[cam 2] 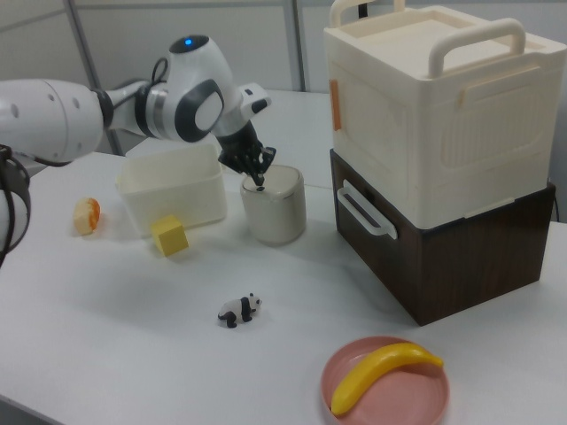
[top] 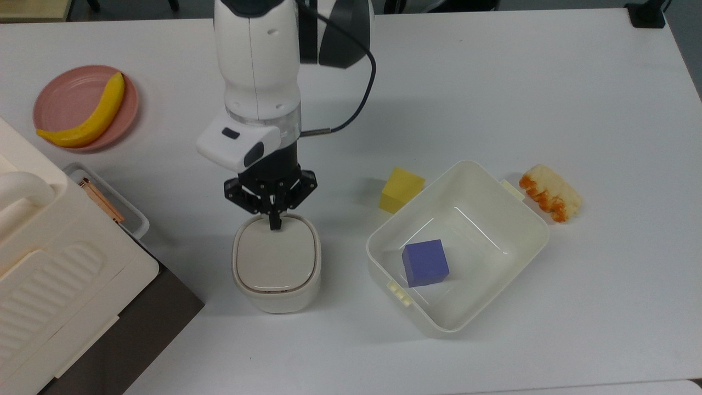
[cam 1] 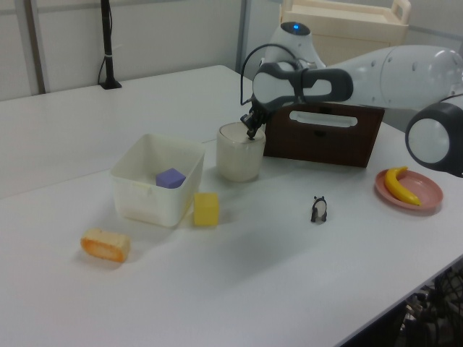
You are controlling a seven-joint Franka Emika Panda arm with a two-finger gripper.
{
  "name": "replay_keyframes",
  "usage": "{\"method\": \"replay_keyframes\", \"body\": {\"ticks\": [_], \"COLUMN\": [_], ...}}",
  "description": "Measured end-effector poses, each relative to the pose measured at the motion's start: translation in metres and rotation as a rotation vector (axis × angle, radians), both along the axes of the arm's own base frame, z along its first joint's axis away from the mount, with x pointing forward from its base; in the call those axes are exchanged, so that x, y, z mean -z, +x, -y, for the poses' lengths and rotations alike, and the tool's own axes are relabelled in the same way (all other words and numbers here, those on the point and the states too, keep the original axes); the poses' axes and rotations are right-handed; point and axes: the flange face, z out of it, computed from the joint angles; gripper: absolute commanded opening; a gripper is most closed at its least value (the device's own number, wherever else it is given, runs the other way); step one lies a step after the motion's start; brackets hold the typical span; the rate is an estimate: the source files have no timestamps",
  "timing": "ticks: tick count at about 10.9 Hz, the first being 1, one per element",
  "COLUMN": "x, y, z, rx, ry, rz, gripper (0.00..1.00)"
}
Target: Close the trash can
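The worktop (top: 493,82) is a white table; along its edge at the top view's left a cream case with a handle (cam 2: 434,124) is stacked on a dark brown box (cam 2: 443,248); toward the top view's lower right a cream tub (top: 526,219) is seen with a purple cube (top: 425,263) inside it, a yellow cube (top: 401,190) just beside its wall and an orange-crusted piece of bread (top: 550,192) near its far corner; a pink plate (top: 60,99) carrying a banana (top: 88,116) lies near the corner at the top view's upper left, and a small panda figure (cam 2: 239,310) stands apart toward the right view's near edge.

The trash can (top: 277,262) stands between the stacked boxes and the tub, near the worktop's edge at the top view's bottom; its lid (top: 276,258) is seen lying flat and level with the rim, so the task is judged to be done or nearly so.

The tool (top: 274,221) is held at the lid's edge nearest the arm, its fingers pressed together to a single point and nothing gripped; whether the tip touches the lid cannot be told.

The step in hand is judged to be the final press or release; pressure is best applied straight down and lightly, so the light bin is not tipped or slid; the tool is best lifted vertically, so the lid edge is not caught.
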Motion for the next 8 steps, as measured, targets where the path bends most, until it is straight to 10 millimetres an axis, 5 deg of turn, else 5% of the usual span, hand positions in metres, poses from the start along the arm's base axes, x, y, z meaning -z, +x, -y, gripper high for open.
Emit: {"method": "replay_keyframes", "body": {"ticks": [4,7,8], "x": [-0.073,-0.104,-0.113], "y": [-0.048,-0.091,-0.108], "z": [0.000,0.004,0.006], "rx": [0.106,0.135,0.143], "ry": [0.041,0.051,0.052], "rz": [-0.144,-0.212,-0.257], "gripper": [0.04,0.22,0.59]}}
